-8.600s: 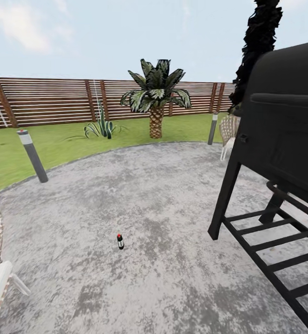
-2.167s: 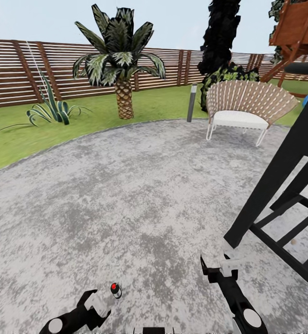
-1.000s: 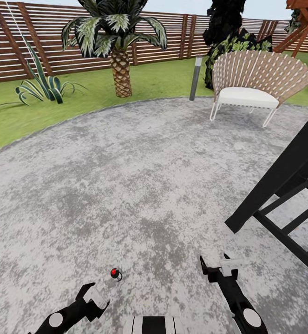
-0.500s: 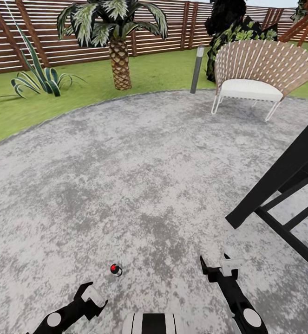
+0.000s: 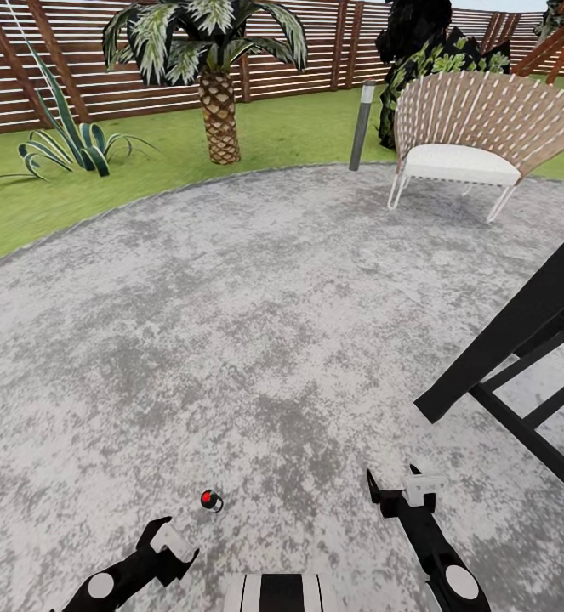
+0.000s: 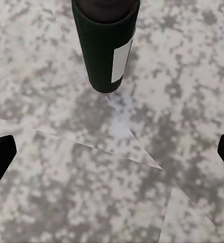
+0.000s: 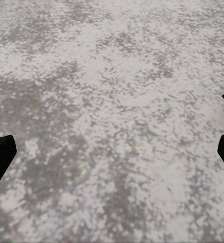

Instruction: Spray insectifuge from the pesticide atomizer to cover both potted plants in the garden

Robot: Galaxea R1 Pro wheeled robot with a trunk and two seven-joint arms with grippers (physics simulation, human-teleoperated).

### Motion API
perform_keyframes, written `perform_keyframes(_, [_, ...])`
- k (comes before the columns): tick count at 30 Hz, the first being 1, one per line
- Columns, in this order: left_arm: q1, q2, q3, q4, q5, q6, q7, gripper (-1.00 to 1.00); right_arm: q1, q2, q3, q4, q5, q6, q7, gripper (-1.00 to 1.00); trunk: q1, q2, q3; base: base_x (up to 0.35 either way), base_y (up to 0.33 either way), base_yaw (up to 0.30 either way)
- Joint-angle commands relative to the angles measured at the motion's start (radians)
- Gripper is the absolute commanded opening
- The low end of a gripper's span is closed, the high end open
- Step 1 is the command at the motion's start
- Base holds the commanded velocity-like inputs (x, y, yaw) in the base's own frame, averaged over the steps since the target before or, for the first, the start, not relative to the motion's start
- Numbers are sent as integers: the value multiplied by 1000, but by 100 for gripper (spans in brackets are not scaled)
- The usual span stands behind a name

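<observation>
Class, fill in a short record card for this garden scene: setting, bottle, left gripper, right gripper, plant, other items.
setting: grey patio, lawn, slatted fence
bottle: atomizer, upright on patio, red top
left gripper: open, just short of atomizer
right gripper: open, over bare paving
plant: agave-like rosette on lawn
other items: palm, chair, black frame

We are outdoors in a home garden: a round grey paved patio (image 5: 256, 323) edged by green lawn (image 5: 137, 170), a brown slatted fence (image 5: 86, 76), a palm (image 5: 218, 76), a woven garden chair (image 5: 473, 127) and a bollard light (image 5: 362, 126).
</observation>
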Motion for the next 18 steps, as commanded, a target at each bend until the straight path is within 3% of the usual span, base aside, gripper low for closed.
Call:
perform_keyframes(1, [0, -1, 1, 0, -8, -6, -1, 100, 0, 0, 1, 0, 0, -3, 0, 100, 0, 0, -1, 6, 0, 0])
perform_keyframes(18, [0, -2, 1, 0, -10, -6, -1, 100, 0, 0, 1, 0, 0, -3, 0, 100, 0, 0, -1, 59, -32, 0])
